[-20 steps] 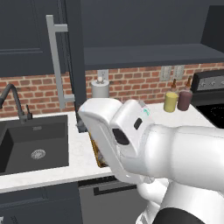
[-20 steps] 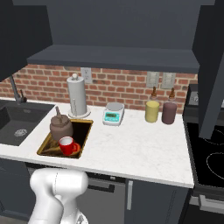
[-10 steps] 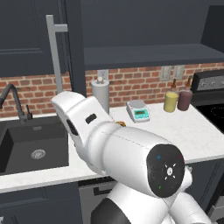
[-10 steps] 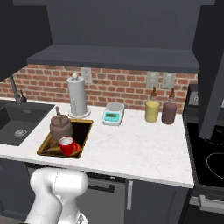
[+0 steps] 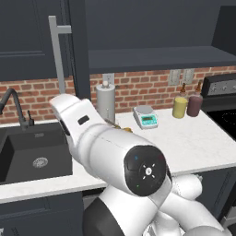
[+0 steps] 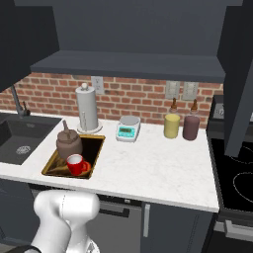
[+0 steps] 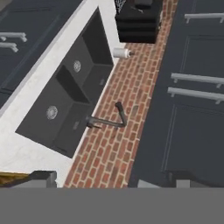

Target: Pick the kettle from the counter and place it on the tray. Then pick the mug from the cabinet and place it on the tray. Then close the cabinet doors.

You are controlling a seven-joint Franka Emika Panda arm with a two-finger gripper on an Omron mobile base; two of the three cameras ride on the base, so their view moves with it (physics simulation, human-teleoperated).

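kettle [image 6: 68, 143] + mug [image 6: 75, 164] on tray [image 6: 94, 155] | tray right of sink [image 6: 20, 141] | gripper [image 7: 114, 178] jaws wide, empty, facing faucet [image 7: 108, 119]

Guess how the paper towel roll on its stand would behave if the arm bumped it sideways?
The paper towel roll stands tall and narrow on the counter, so it would probably tip rather than slide. It looks light for its size, being mostly paper, so even a slight nudge might move it. Once down, its round shape suggests it could roll, perhaps toward the tray beside it.
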